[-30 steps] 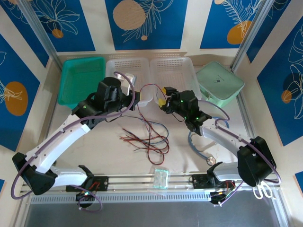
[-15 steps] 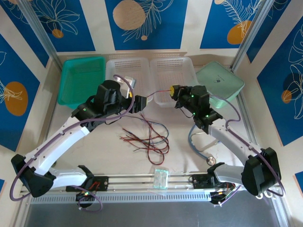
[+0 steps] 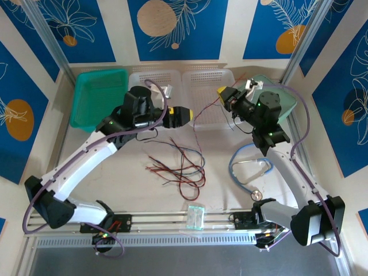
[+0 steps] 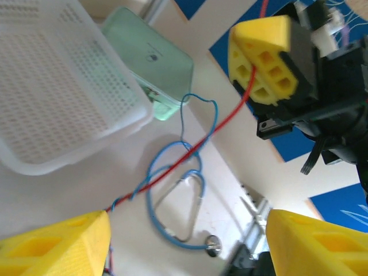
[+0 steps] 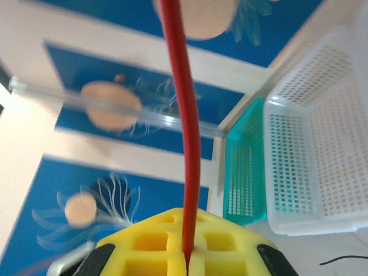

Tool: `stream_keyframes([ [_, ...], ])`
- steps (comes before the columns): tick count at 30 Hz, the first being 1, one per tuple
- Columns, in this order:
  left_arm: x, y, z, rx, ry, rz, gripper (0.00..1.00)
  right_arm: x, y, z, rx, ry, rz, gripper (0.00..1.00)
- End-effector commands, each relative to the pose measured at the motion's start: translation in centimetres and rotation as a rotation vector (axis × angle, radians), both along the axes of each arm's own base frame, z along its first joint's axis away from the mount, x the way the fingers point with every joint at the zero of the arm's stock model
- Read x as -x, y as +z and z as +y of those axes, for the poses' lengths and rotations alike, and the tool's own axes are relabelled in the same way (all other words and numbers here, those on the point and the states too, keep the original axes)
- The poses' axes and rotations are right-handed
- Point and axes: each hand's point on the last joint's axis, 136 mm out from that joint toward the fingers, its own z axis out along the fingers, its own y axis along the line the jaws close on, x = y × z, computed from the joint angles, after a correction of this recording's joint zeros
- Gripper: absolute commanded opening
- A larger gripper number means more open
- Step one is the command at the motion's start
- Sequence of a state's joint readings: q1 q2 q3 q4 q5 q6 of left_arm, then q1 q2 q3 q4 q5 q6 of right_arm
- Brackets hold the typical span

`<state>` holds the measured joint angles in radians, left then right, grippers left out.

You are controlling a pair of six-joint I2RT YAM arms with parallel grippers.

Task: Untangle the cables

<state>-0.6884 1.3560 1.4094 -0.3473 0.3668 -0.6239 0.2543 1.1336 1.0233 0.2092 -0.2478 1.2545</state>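
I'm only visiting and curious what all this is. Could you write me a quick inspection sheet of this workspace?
Surface: white table, arms bolted at its near edge.
Job's things: loose pile of red, black and blue wires mid-table; one red wire runs up to the right gripper.
Clutter: stethoscope, small clear box, teal tray, two white baskets, mint box.
Grippers: left gripper open; right gripper shut on the red wire.
Cables: purple cables run along both arms.
Surroundings: blue leaf-print panels; metal rail at the near edge.
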Motion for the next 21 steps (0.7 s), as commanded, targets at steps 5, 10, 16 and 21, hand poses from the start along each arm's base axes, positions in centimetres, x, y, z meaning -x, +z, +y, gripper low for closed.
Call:
stream_keyframes([
  [5,0.0,5.0,-1.5,0.188,-0.095,0.033,0.69,4.8,7.8,3.5,0.187,0.243,-0.527,0.0],
  [10,-1.4,8.4,0.5,0.34,-0.095,0.065,0.7,5.5,8.6,5.2,0.209,0.356,-0.585,0.0],
  [16,-1.5,9.2,1.9,0.346,-0.112,0.088,0.7,7.3,9.3,7.8,0.245,0.486,-0.714,0.0],
  [21,-1.0,8.6,1.8,0.349,-0.133,0.115,0.67,7.8,9.4,9.7,0.252,0.598,-0.762,0.0],
])
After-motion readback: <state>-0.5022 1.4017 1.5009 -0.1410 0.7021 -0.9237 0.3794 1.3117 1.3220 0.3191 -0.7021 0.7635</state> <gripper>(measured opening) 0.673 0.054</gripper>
